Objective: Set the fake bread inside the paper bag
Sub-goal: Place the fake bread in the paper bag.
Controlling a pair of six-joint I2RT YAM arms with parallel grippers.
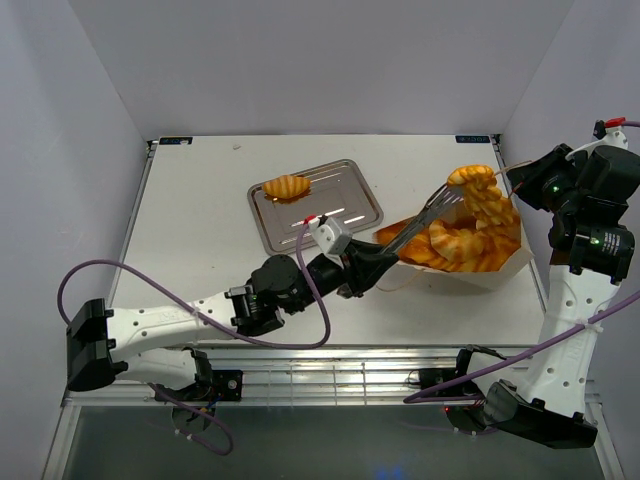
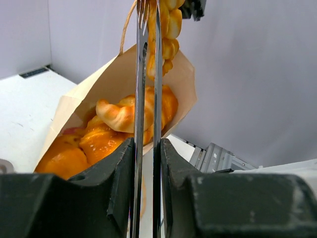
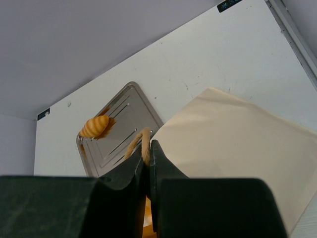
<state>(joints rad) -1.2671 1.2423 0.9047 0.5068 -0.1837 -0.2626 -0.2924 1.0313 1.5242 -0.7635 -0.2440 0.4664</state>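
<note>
Currently, the left pincer is pressed together on the handle end of the metal tongs; in the left wrist view its fingers clamp both blades, which run nearly parallel and close together. The tongs extend up and to the right from the pincer. Their tips lie against the upper end of a braided loaf, well clear of the pincer itself. The loaf stands in the mouth of the paper bag, its lower part inside and its top above the rim.

The bag rests tilted on the worktop, just beyond the left pincer, with its mouth facing that pincer. Several glossy pastries fill its interior; the left wrist view shows them piled behind the blades.

The right pincer is closed on the bag's string handle, at the far right rim of the bag, and holds that side raised.

One small roll lies on the far left part of the tray, apart from both pincers and to the left of the bag.
</note>
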